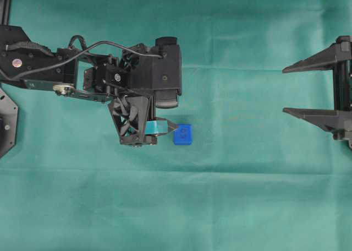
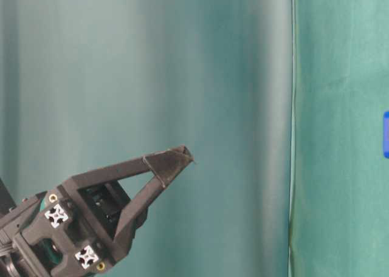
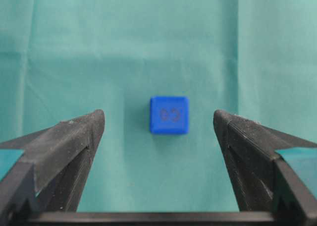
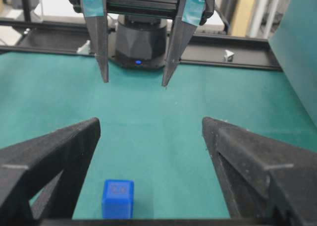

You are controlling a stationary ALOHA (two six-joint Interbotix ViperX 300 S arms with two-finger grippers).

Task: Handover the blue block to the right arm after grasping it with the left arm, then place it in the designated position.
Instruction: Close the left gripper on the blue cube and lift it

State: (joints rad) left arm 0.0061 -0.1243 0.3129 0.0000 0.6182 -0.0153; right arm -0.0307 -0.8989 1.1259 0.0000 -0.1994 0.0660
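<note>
Both pincers [image 3: 158,122] [image 4: 151,132] spread wide

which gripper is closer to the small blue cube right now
Left. The teal-taped left gripper hangs open just beside the small bright blue cube, which shows between its fingers in its wrist view. The plain black right gripper waits open at the far edge.

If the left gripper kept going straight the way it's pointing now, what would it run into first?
Probably the blue block. The left gripper is open and pointed down at the green cloth, with the block lying between the lines of its fingertips, apart from both. How far below is unclear.
</note>
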